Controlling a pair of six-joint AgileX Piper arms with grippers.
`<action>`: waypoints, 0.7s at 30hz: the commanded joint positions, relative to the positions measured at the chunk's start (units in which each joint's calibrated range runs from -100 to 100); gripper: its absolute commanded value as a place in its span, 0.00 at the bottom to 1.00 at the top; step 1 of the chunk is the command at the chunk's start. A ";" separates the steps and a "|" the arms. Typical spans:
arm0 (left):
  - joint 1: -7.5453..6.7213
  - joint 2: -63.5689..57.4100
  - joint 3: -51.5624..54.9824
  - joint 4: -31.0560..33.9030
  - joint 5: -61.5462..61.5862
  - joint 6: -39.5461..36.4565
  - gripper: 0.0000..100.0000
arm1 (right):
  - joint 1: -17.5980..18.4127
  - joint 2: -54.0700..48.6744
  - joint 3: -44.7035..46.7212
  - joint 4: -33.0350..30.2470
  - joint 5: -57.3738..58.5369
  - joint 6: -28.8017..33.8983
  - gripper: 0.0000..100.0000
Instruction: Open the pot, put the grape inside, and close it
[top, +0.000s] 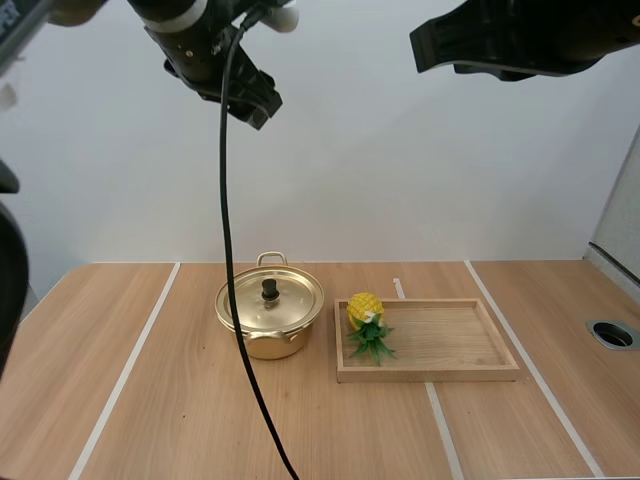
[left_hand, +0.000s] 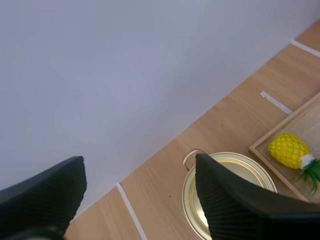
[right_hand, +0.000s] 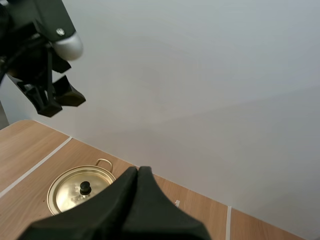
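Up at eleven o'clock from the pot (top: 270, 322), the left claw (left_hand: 139, 165) hangs high above the bench (top: 150, 400), spread wide with nothing in it. The gold pot sits near the middle of the bench with its lid (top: 285, 290) on. Just beside it at three o'clock lies a wooden tray (top: 450, 372), a toy pineapple (top: 364, 309) at its nine o'clock end. High at one o'clock, the right claw (right_hand: 137, 172) is pressed together, empty.

Left arm (top: 205, 50) raised, jaws apart, right arm (top: 530, 40) raised, jaws together.
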 joint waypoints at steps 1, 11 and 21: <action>-0.22 -2.66 -2.46 0.32 0.20 -1.74 1.00 | -0.19 -0.64 0.23 1.00 0.00 -0.37 0.00; -0.22 -10.50 -8.61 0.32 0.20 -5.54 1.00 | -0.19 -0.64 0.23 1.82 0.00 0.06 0.00; -0.22 -18.06 -9.49 0.32 0.20 -8.86 1.00 | -0.19 -0.64 0.09 1.82 0.00 3.83 0.00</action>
